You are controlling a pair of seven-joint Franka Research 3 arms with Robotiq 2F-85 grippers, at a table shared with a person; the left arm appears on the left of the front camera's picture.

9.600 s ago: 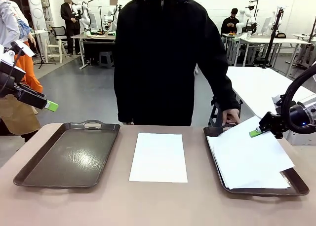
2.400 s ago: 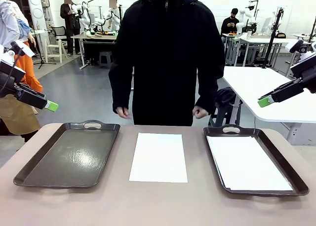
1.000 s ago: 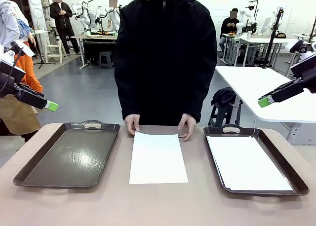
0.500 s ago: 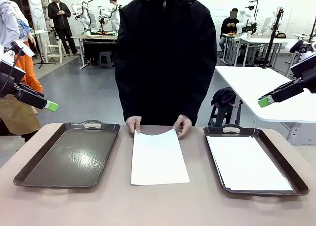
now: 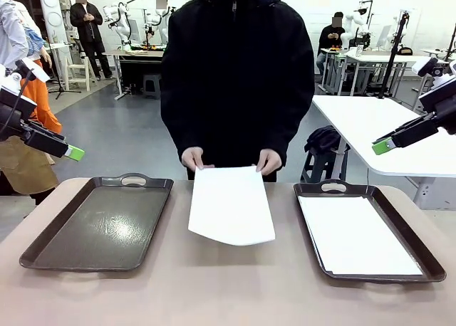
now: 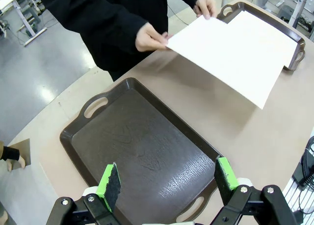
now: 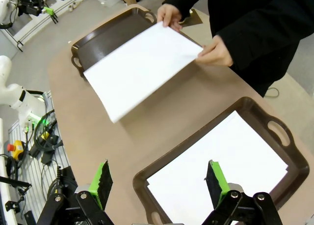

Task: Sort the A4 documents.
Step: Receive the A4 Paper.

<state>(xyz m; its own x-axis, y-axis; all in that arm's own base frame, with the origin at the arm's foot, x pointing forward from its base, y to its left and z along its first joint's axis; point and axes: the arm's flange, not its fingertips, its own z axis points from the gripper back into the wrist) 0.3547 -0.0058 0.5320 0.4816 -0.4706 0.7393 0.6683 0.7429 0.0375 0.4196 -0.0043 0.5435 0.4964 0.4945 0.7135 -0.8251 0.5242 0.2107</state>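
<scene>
A person at the far side holds a white A4 document (image 5: pixel 231 203) by its far corners with both hands (image 5: pixel 194 158), lifted off the table's middle and sloping down toward me; the same sheet (image 6: pixel 235 50) (image 7: pixel 140 68) hangs in both wrist views. Another white A4 document (image 5: pixel 356 235) lies flat in the right dark tray (image 5: pixel 422 248), also seen from above (image 7: pixel 221 171). The left dark tray (image 5: pixel 43 244) holds nothing. My left gripper (image 5: pixel 74 153) hangs open high above the left tray (image 6: pixel 147 151), fingers (image 6: pixel 110 183) apart. My right gripper (image 5: pixel 381 146) hovers open above the right tray.
The brown table (image 5: pixel 228 297) carries the two handled trays with a gap between them under the lifted sheet. White tables, other people and equipment stand in the room behind the person.
The person has picked the middle sheet up by its far edge; it lay flat a second ago and now hangs above the table. My left arm has stayed still; my right gripper has opened and risen.
</scene>
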